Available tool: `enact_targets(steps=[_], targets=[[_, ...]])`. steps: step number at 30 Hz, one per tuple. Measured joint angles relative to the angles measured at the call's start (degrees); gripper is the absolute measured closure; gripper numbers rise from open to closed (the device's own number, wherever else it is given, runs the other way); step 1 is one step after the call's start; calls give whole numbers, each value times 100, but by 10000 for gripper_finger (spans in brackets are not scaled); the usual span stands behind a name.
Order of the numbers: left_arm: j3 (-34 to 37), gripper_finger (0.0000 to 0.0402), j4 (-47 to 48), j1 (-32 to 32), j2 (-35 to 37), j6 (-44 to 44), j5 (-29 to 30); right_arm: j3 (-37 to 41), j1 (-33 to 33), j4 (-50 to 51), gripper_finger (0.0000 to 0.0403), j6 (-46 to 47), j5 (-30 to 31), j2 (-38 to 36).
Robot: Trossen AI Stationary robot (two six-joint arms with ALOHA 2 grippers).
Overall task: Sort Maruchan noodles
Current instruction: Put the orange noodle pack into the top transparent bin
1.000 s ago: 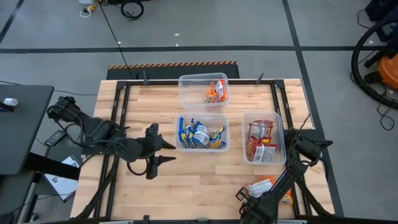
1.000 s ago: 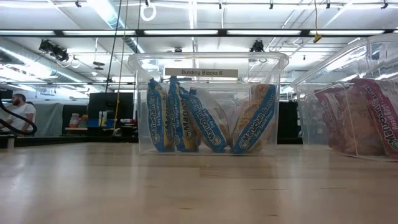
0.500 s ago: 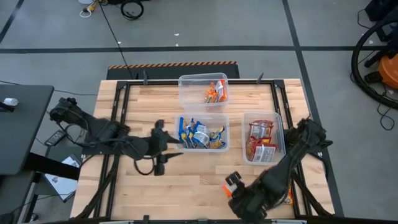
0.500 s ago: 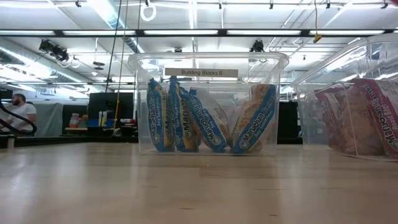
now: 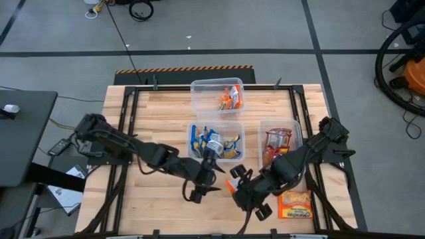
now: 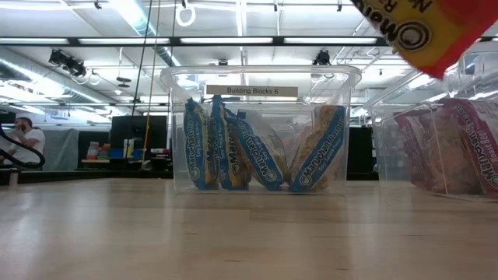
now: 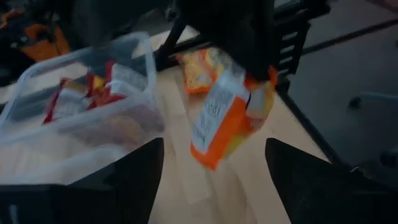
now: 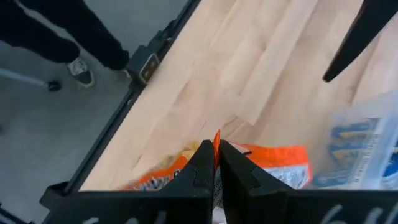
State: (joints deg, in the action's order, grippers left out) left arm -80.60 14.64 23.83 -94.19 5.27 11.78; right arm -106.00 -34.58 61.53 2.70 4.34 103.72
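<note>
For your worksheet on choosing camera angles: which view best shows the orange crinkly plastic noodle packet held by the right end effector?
The left wrist view: the orange crinkly plastic noodle packet hangs whole from the right end effector. The high view shows only an orange sliver, the low view one corner, and the right wrist view its top edge pinched between the fingers.

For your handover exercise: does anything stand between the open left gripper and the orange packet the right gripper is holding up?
Nothing visible. The left gripper faces the orange packet across open air above the bare table; the right gripper pinches its top edge.
</note>
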Motion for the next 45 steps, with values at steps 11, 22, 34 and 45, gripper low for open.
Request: enact_targets(steps=[11, 22, 34, 45], targets=[[0, 119, -514, -142, -431, 169, -690, 2, 42, -257, 390, -113, 198, -47], [-2, 139, -960, -155, -569, 742, -801, 2, 155, -643, 390, -440, 495, -63], [-2, 235, -860, -154, -558, 911, -813, 0, 215, -832, 389, -551, 403, -87], [-2, 336, -857, -162, -552, 887, -973, 0, 215, -706, 384, -248, 363, -87]])
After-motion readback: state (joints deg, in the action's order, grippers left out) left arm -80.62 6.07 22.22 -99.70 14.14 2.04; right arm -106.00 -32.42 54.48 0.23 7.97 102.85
